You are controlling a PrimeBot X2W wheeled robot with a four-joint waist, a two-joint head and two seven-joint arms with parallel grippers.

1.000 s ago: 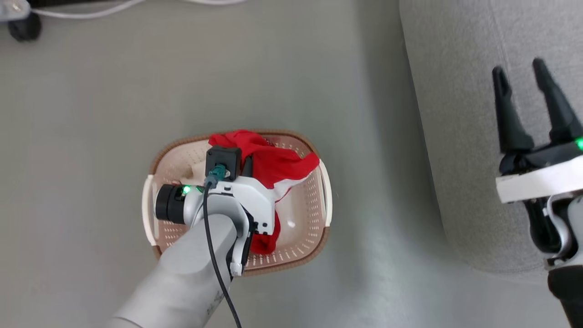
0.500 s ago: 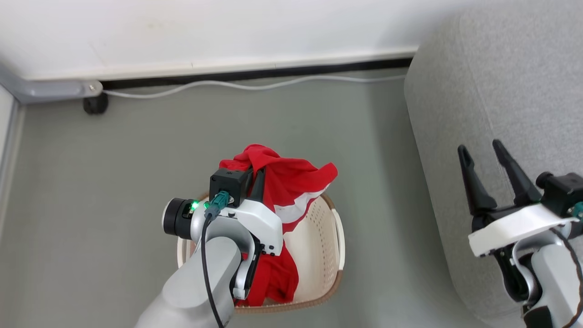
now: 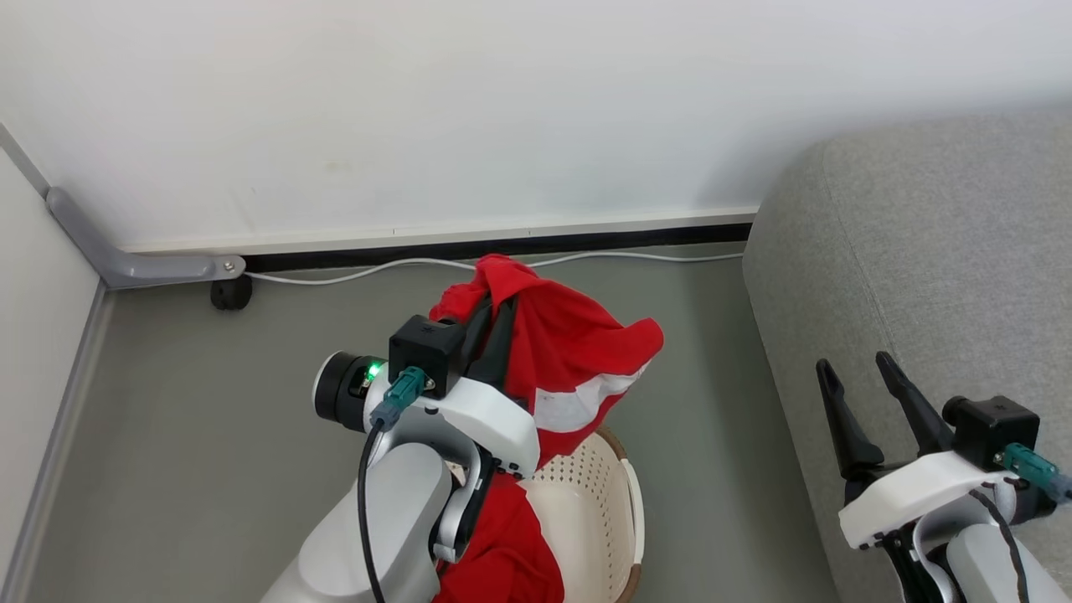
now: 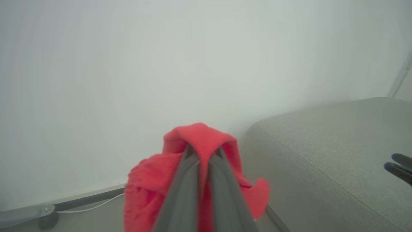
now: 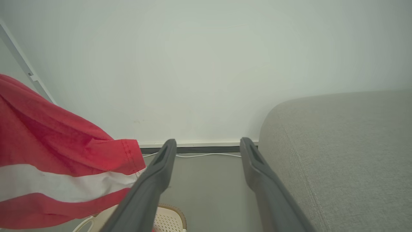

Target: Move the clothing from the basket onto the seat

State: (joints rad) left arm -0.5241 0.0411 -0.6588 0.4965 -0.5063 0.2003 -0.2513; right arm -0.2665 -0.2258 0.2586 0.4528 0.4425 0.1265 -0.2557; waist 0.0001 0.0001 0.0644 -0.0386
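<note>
**Red garment held above the basket**

In the centre of the head view the left gripper (image 3: pixel 496 318) pinches the clothing (image 3: pixel 586 352), its fingers pressed together on a peak of red fabric. The white-striped cloth drapes down over the basket (image 3: pixel 599 502) at the lower centre. At the lower right, the right gripper (image 3: pixel 853 362) hangs with fingers spread and empty by the edge of the grey seat (image 3: pixel 921 251).
</note>
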